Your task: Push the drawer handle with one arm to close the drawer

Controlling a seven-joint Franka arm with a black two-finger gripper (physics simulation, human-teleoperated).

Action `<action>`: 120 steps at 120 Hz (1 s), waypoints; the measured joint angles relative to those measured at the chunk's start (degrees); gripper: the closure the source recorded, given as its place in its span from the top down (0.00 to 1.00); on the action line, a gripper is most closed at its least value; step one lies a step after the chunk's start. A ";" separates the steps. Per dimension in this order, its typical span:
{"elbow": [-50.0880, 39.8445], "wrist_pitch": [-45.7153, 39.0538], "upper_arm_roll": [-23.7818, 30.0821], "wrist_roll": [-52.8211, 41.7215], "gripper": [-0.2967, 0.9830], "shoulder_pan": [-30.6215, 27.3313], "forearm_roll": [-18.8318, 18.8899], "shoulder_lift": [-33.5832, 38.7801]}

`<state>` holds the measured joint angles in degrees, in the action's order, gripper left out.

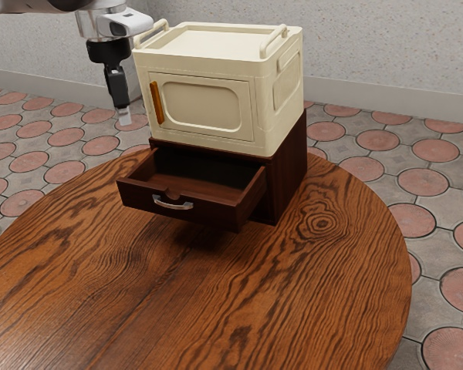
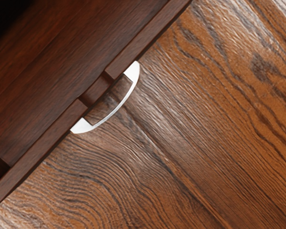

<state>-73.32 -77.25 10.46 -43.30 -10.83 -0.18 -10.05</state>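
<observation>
The worktop (image 1: 316,308) is nearest; my tool (image 1: 124,116) is raised, apart from the handle (image 1: 173,205); I cannot tell its opening state; the drawer (image 1: 216,217) projects beneath the cream cabinet (image 1: 208,108); step judged: approach; next, lower in front of the handle, then push inward; I can read no markings.

I count one table (image 1: 322,254), two cabinets (image 1: 292,166), one drawer (image 1: 135,193), two handles (image 1: 172,204) and two top rails (image 1: 275,40).
</observation>
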 joint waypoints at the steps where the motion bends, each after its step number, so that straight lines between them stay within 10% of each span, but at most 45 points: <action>1: 0.00 0.00 0.00 -0.01 0.77 0.00 0.00 0.00; 56: -3.05 2.55 7.01 10.76 0.77 1.58 -0.50 11.71; 86: -23.81 1.85 7.60 33.50 0.34 4.20 -6.43 12.65; 120: -28.09 -7.16 6.12 55.52 0.19 0.82 -11.30 2.13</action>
<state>-101.41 -84.41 16.58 12.22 -10.01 -11.48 -7.92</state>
